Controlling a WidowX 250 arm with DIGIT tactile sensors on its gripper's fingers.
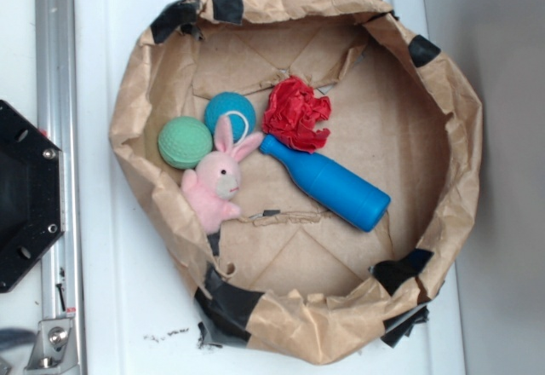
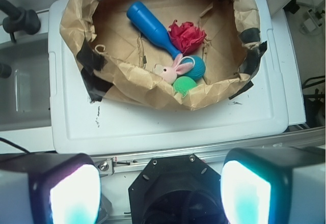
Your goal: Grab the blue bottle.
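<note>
The blue bottle (image 1: pixel 328 184) lies on its side inside a brown paper-lined basket (image 1: pixel 451 102), neck toward the red crumpled piece, body toward the lower right. It also shows in the wrist view (image 2: pixel 151 27) at the far side of the basket. My gripper (image 2: pixel 160 191) is open and empty, high above the black robot base, well back from the basket. Its two pads (image 2: pixel 74 193) glow white at the bottom corners of the wrist view. The gripper does not show in the exterior view.
A pink bunny (image 1: pixel 218 181), a green ball (image 1: pixel 184 141), a teal ball (image 1: pixel 230 115) and a red crumpled piece (image 1: pixel 296 114) lie in the basket beside the bottle. The basket stands on a white lid (image 2: pixel 153 127). A metal rail (image 1: pixel 53 94) and the black base (image 1: pixel 25 196) are at left.
</note>
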